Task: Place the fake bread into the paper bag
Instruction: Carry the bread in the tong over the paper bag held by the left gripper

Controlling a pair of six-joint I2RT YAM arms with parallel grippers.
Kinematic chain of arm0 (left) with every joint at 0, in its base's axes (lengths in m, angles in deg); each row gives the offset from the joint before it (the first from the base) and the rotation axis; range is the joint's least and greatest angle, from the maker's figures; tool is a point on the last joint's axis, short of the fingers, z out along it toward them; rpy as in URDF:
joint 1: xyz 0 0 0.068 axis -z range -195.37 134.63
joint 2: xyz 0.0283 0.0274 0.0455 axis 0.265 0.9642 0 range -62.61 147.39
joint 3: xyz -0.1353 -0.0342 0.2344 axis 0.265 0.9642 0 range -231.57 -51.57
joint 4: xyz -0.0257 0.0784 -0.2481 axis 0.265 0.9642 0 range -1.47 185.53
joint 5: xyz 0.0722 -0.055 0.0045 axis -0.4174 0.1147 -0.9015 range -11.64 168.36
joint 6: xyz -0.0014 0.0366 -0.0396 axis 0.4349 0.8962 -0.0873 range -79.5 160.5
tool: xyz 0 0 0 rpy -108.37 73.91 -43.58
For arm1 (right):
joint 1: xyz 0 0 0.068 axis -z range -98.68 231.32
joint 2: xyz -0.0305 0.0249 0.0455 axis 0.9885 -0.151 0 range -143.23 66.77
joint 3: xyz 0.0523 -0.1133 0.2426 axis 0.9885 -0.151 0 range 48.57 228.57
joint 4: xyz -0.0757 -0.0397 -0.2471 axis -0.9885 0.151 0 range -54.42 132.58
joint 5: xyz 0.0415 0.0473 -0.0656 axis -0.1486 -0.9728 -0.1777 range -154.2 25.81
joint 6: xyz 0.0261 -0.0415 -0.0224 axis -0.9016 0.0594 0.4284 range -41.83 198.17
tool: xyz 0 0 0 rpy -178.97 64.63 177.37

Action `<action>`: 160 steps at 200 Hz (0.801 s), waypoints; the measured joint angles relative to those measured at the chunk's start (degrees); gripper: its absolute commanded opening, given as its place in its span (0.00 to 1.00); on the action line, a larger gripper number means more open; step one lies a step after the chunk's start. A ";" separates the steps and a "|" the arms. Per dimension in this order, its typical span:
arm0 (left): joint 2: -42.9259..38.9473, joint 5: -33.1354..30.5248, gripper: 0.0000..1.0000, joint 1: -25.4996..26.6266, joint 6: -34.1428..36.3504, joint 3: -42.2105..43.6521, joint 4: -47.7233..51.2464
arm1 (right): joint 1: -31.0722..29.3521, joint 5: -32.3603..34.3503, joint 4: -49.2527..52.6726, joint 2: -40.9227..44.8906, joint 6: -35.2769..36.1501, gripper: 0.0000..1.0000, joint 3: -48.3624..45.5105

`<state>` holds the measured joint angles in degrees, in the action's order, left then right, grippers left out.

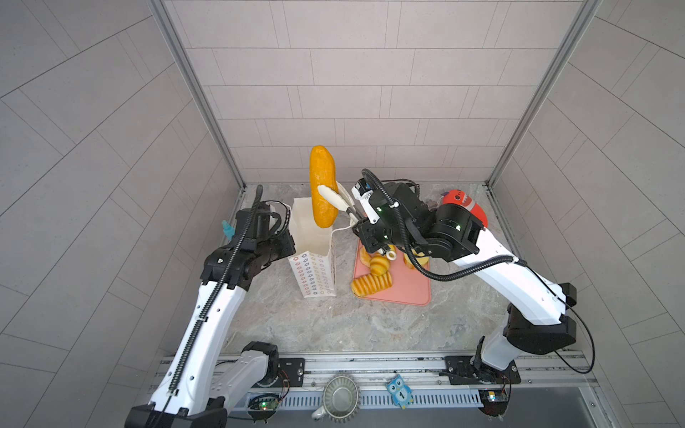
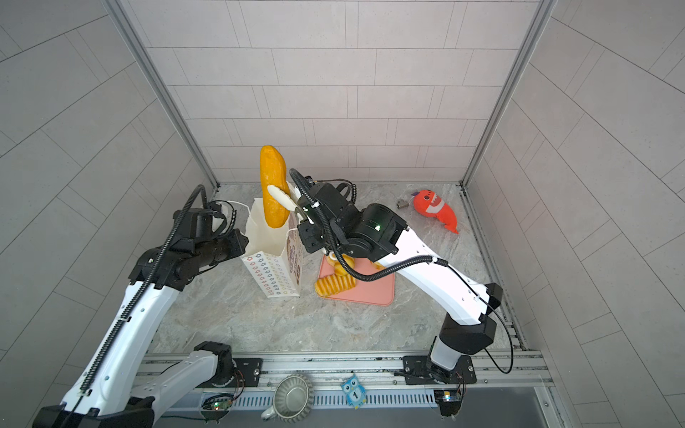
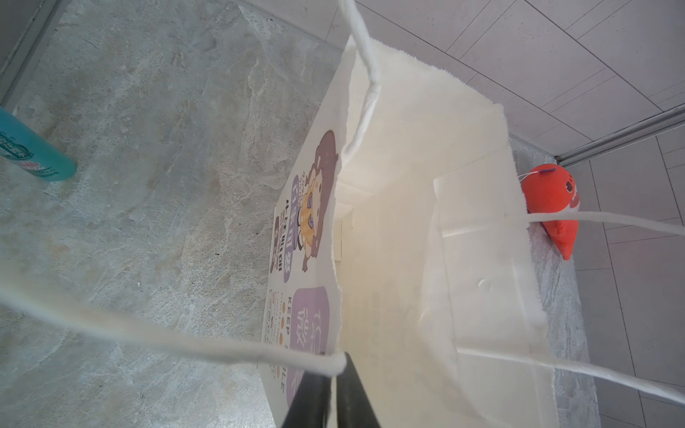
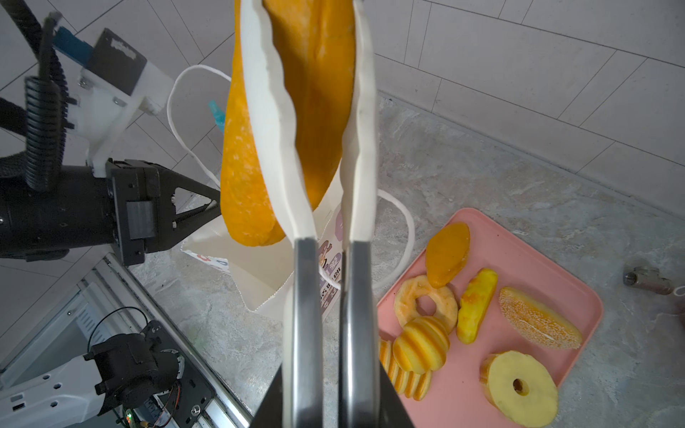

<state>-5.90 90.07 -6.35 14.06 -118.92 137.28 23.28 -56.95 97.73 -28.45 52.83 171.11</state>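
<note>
Fingers (image 4: pixel 361 122) of our right gripper (image 1: pixel 329 189) are clamped narrow on the long loaf (image 1: pixel 321 166), one white pad on each side of its middle. Loaf stands near upright, lower end over the open mouth of the paper bag (image 1: pixel 313 276); we can't tell whether the tip is below the rim yet. Left gripper (image 3: pixel 335 378) is pinched shut on the bag's rim where a cord handle (image 3: pixel 222 344) joins, holding the mouth open. Bag stands upright on the table (image 2: pixel 230 318), just beside the pink tray (image 4: pixel 578 296). Rest of the fake bread (image 4: pixel 422 344) lies on that tray: two rings, ridged rolls, a seeded bun, small ovals.

We judge the loaf light and squashy, foam-like, with a matte skin that shouldn't slip. A mid-length pinch suits it and balances it. Being long, it could catch the rim or tip the light bag, so we'd lower it end first. Rings we'd take across one side, ridged rolls across the width. Nothing fragile.
</note>
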 measured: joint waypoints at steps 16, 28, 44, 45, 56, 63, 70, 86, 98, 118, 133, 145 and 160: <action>-0.02 0.13 0.15 0.00 -0.24 0.26 -0.13 | -0.61 0.76 0.50 -1.27 0.28 0.26 1.25; -0.09 0.24 0.14 0.00 -0.44 0.37 -0.26 | -1.03 1.16 0.70 -2.05 0.52 0.26 1.88; -0.24 0.28 0.14 0.00 -0.70 0.50 -0.39 | -1.25 1.57 0.90 -2.86 0.81 0.26 2.21; -0.24 0.28 0.14 0.00 -0.70 0.50 -0.42 | -1.27 1.60 0.90 -2.89 0.81 0.26 2.23; -0.35 0.28 0.14 0.00 -0.79 0.57 -0.44 | -1.42 1.95 1.07 -3.39 0.94 0.26 2.29; -0.44 0.28 0.14 0.00 -0.79 0.63 -0.46 | -1.51 2.12 1.18 -3.65 0.98 0.26 2.38; -0.50 0.31 0.14 0.00 -0.81 0.70 -0.46 | -1.55 2.27 1.20 -3.91 1.01 0.26 2.45; -0.59 0.31 0.14 0.00 -0.81 0.85 -0.50 | -1.57 2.54 1.31 -4.72 1.11 0.26 2.93; -0.59 0.31 0.14 0.00 -0.81 0.90 -0.48 | -1.66 2.73 1.33 -5.42 1.16 0.26 3.28; -0.59 0.35 0.14 0.00 -0.87 0.90 -0.50 | -1.97 3.15 1.40 -6.40 1.20 0.26 3.48; -0.61 0.48 0.14 -0.02 -0.98 0.94 -0.52 | -2.25 3.30 1.49 -6.97 1.31 0.26 3.48; -0.70 0.52 0.14 -0.07 -1.03 1.14 -0.57 | -2.43 3.37 1.51 -7.34 1.36 0.26 3.48; -0.85 0.55 0.14 -0.15 -1.03 1.38 -0.57 | -2.60 3.50 1.57 -7.67 1.38 0.26 3.48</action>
<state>-6.75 90.61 -6.51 13.03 -117.55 136.72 20.68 -53.45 99.30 -36.12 54.20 174.58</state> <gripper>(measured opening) 0.139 0.271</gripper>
